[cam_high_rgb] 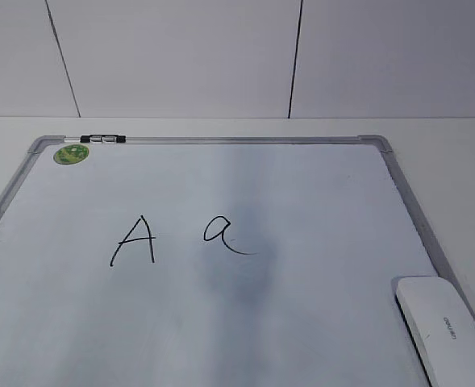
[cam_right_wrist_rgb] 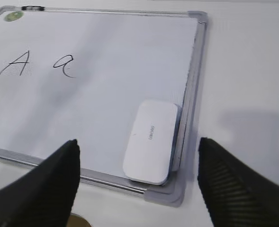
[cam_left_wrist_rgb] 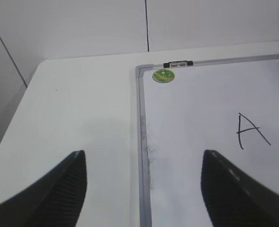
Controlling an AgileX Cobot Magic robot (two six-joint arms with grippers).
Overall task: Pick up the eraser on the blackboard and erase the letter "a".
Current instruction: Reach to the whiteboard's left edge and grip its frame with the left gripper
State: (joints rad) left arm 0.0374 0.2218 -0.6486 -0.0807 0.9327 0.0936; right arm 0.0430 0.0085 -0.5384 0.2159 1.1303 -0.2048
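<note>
Sitting left over blackboard edge, left gripper wide, empty. Letter "a" mid-board. Eraser in right corner, by frame. Right gripper wide above it. Eraser looks light, hard, smooth; pinch long sides.

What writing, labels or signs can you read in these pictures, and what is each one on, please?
"A": black marker on the blackboard, left.
"a": black marker, right of it.
Grey lettering on the eraser: too small to read.
Green sticker at the board's corner: too blurred to read.
</note>
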